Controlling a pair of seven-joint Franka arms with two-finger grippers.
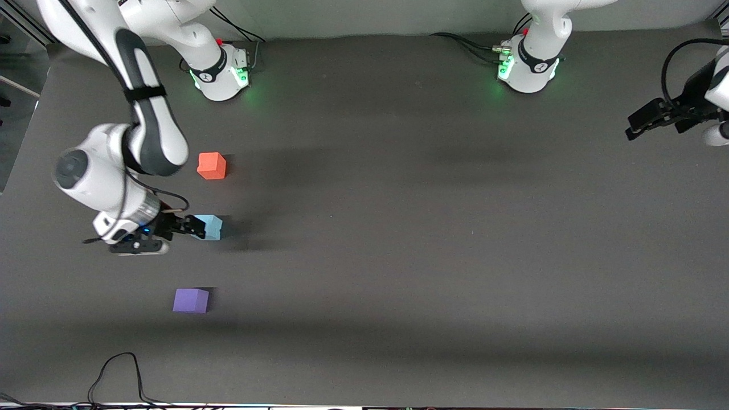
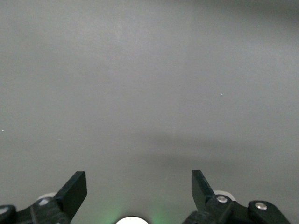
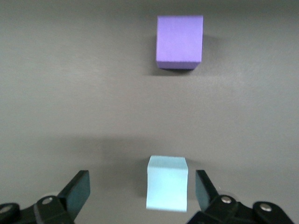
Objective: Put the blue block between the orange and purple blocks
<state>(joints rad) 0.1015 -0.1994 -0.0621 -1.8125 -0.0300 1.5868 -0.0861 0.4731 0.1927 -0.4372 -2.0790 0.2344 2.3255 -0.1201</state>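
Front view: we see the blue block [image 1: 210, 227] on the dark counter [image 1: 433, 239], toward the right arm's end, sitting between the orange block [image 1: 212, 165] and the purple block [image 1: 191, 300]. Orange is farther from the front camera, purple nearer, blue roughly midway with clear counter between it and each of them.

The right gripper [image 1: 192, 226] is above the blue block, coming in from the counter's edge side. In the right wrist view we see its jaws released, spread wider than the blue block [image 3: 167, 182]: one fingertip [image 3: 204, 186] shows closer to the block and the other fingertip [image 3: 77, 190] is well apart from it, so the block sits off-center below the gap. The near fingertip doesn't touch it. The purple block [image 3: 179, 42] shows ahead of the jaws, nothing between it and the blue one.

The left gripper [image 1: 638, 126] waits up over the left arm's end of the counter, well apart from all three blocks. Left wrist view shows its jaws released, fingertips [image 2: 74, 189] wide over bare counter [image 2: 149, 93].

Other items: black cables [image 1: 117, 376] at the counter edge nearest the front camera, more cables at both bases, green lights on each base. We read no labels or writing anywhere.
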